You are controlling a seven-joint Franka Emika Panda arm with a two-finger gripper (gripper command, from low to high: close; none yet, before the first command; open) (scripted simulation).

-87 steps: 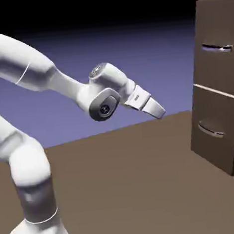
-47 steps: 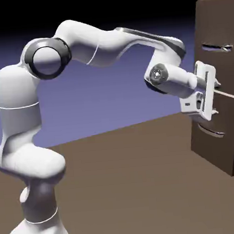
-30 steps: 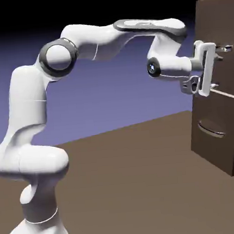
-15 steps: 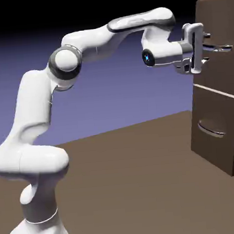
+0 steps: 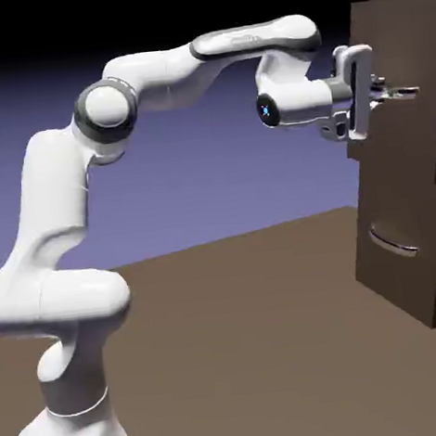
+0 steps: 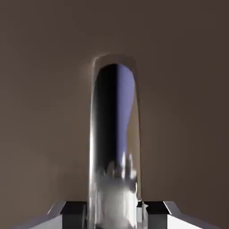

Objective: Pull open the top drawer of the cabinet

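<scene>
Exterior view: gripper (image 5: 376, 93) at abt 2 o'clock, clamped on the silver handle (image 5: 397, 92) of the top drawer (image 5: 393, 48); drawer's at 2 o'clock too, pulled partway out of the cabinet (image 5: 397, 197). Hand view: handle runs 12 to 6 o'clock, fingertips (image 6: 157, 214) either side at bottom.

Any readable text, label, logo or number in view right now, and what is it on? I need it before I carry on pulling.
Nothing can be read with certainty.
Upper arm link: small faint marking, too blurred to read.
Top drawer, its handle and bottom drawer: no text shows.
</scene>
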